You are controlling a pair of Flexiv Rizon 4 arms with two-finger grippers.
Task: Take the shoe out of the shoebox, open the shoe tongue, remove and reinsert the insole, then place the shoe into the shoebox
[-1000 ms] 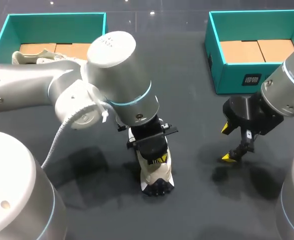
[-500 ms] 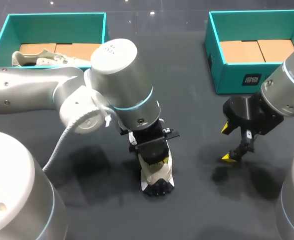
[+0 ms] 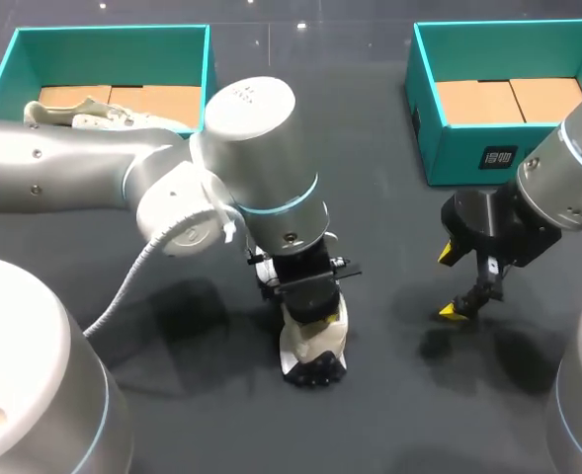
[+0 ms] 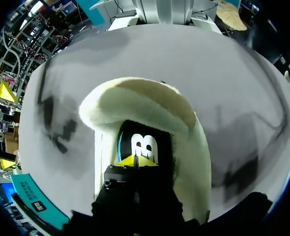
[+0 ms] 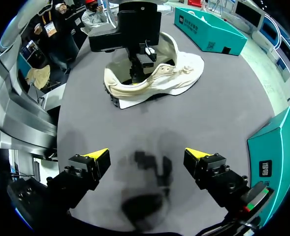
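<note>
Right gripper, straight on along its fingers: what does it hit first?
Likely the bare table, just ahead of the open right gripper. The shoe sits farther out, apparently off that line.

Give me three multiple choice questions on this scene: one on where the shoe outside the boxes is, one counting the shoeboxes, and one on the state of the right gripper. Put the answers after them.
1. Where does the cream shoe under the left gripper lie?
A. Inside a box
B. On the table, outside the boxes
C. In the other gripper

2. How many teal boxes stand on the table?
A. One
B. Two
C. Three

3. The right gripper is:
A. Open and empty
B. Shut on the shoe
C. Shut on an insole

Answers:
1 B: the head view shows it on the dark table, apart from both boxes.
2 B: there is only the left shoebox and the right shoebox.
3 A: its yellow tips stand wide apart with only table between them.
</note>
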